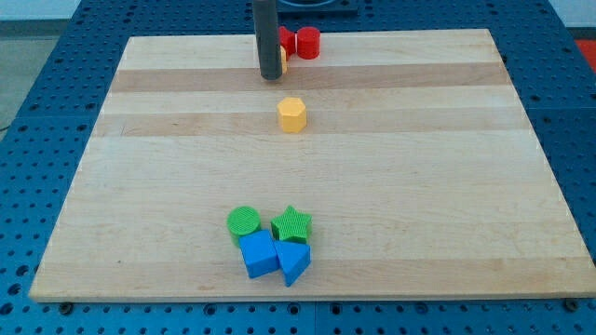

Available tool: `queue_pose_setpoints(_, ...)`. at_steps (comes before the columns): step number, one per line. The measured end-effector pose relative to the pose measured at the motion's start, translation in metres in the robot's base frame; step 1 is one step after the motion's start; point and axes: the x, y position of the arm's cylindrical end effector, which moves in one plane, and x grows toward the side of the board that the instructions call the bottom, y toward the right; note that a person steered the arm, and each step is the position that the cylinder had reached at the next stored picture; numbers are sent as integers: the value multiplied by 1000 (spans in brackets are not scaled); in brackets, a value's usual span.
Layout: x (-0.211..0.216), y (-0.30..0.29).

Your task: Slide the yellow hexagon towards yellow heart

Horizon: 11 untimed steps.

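- Green cylinder (244,221), blue cube (258,253) and green star (291,223) cluster well below the yellow hexagon (291,114)
- My tip (271,74) sits just above-left of the hexagon; there is no claw
- A yellow sliver (283,58), likely the heart, hides behind the rod, so circle below the hexagon and push upward
- Red cylinder (308,42) lies above-right of it

Yellow hexagon (291,114): flat on bare wood, upper middle. Yellow heart (282,58): near top edge, mostly hidden, only a sliver visible.
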Motion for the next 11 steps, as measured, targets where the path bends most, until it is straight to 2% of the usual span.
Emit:
queue_pose_setpoints(1,15,-2)
queue_pose_setpoints(2,73,-25)
queue_pose_setpoints(3,124,-21)
queue_pose_setpoints(4,140,28)
queue_pose_setpoints(5,119,70)
queue_pose_setpoints(6,72,75)
queue_pose_setpoints(7,92,75)
queue_pose_setpoints(8,152,67)
queue_pose_setpoints(9,154,35)
queue_pose_setpoints(10,105,32)
queue_pose_setpoints(11,51,52)
